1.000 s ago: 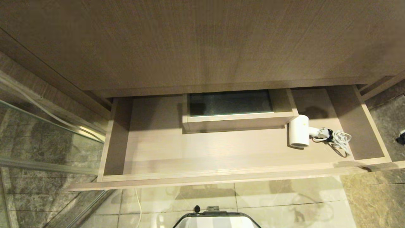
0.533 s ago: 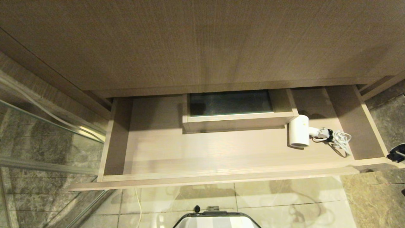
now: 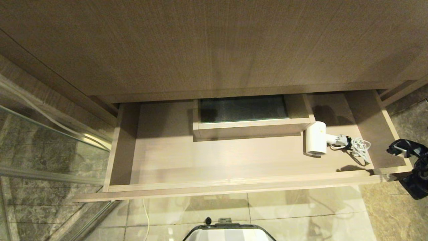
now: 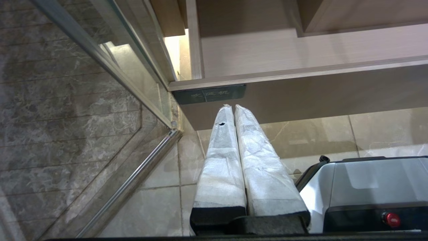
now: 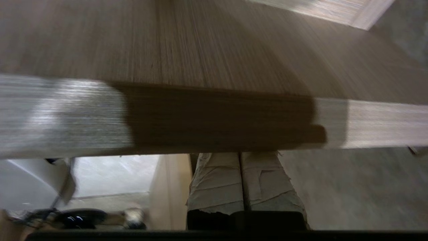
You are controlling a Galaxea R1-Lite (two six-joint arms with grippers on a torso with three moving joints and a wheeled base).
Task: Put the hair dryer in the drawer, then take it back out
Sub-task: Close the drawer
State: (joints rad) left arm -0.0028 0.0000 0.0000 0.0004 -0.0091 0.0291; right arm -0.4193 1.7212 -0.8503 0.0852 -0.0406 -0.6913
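White, smooth-barrelled hair dryer [image 3: 316,143] lies in the drawer [image 3: 234,157]; right hand [image 5: 241,160] pressed together.

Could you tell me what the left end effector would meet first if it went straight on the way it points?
Most likely the drawer: the shut left end effector points at the outer face of its front panel, though depth is unclear.

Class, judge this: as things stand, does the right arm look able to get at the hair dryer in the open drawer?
Probably yes: the hair dryer lies uncovered at the drawer's right end, nothing above it.
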